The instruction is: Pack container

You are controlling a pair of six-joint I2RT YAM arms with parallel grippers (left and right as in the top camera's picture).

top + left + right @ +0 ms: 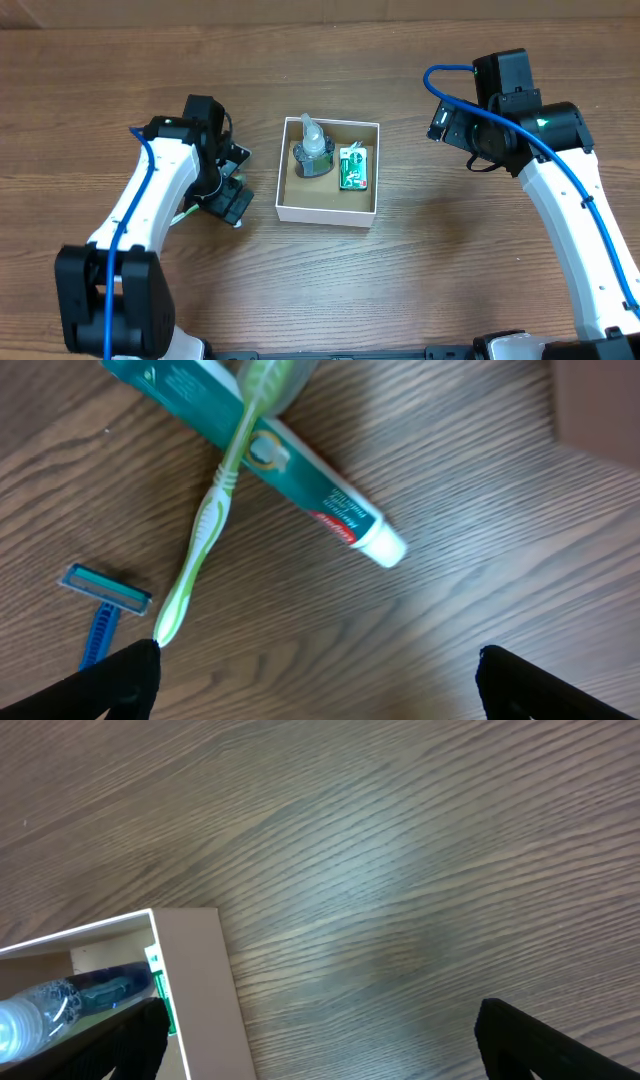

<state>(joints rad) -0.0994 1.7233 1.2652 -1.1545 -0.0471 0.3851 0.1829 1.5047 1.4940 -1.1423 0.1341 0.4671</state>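
The spread pincer (320, 1045) sits beside the container (195, 990), a bottle (60, 1005) inside.

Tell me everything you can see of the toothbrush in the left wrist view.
The toothbrush is slim, light green and white, seemingly plastic. It lies on the wooden table, slanting from the view's top down to the left. Its upper part crosses over the teal toothpaste tube, resting on it; that end is blurred, so no bristles show. Its narrow lower tip ends near a blue razor, not touching it.

The left arm (150, 195) and right arm (575, 200) have white shells, black joints and blue cables (450, 67). The left gripper (318, 675) and right gripper (320, 1025) are black.
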